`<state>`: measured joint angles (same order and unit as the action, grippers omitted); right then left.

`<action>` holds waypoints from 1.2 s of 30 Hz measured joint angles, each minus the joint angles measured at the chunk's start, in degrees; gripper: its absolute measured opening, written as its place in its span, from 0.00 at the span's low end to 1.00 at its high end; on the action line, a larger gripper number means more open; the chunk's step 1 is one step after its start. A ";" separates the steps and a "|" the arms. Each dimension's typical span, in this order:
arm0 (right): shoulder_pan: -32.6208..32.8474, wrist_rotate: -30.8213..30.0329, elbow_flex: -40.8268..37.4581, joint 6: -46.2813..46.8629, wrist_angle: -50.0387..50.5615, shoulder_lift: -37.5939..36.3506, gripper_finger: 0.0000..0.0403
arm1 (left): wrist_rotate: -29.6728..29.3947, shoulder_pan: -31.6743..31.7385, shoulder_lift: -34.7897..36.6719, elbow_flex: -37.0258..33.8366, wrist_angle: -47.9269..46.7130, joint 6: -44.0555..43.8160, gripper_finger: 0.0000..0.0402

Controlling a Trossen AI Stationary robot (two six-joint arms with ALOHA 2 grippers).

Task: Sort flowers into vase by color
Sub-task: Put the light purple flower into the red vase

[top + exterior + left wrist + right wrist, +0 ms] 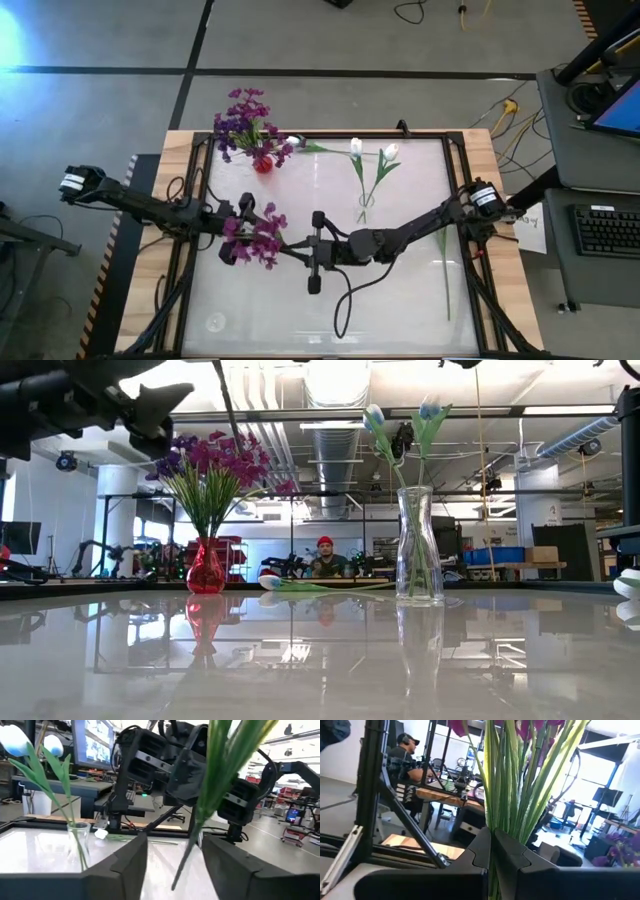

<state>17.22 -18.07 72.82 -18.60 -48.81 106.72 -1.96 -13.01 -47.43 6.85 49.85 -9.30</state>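
A purple flower (262, 238) is held up above the table's left part between my two grippers. My right gripper (490, 837) is shut on its green stalks. My left gripper (172, 845) is open, its fingers on either side of the thin lower stem (186, 855); whether they touch it I cannot tell. A red vase (262, 163) at the far left holds purple flowers (215, 460). A clear vase (418, 550) holds two white tulips (372, 152). One white flower (300, 585) lies flat on the table by the far edge, and a stem (445, 270) lies at the right. My right gripper pinches the bundle of green stalks (506, 815) between its two fingers, below the leaves and blossoms. The fingers come nearly level from the table's right and lie across the stalks. The flower stands roughly upright, blossoms up, lifted clear of the table.
A black frame (200, 190) rims the glossy white tabletop. Cables (345, 300) trail from the right arm over the near middle. A person (325, 560) sits beyond the far edge. There is open surface at the near left.
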 joint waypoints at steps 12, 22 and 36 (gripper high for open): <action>-3.06 0.24 1.77 0.01 -0.07 -0.02 0.02 | -0.25 -0.09 -9.76 0.16 12.38 -0.26 0.57; -4.98 3.02 1.87 1.40 0.56 -0.01 0.02 | 0.40 -0.09 -20.18 9.50 12.75 4.43 0.56; -4.88 -0.79 1.92 4.99 3.67 -0.13 0.16 | -4.44 -0.07 -21.42 9.73 14.07 1.58 0.04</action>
<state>12.35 -18.86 74.74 -13.61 -45.14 106.59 -6.39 -13.08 -68.84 16.58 63.92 -7.72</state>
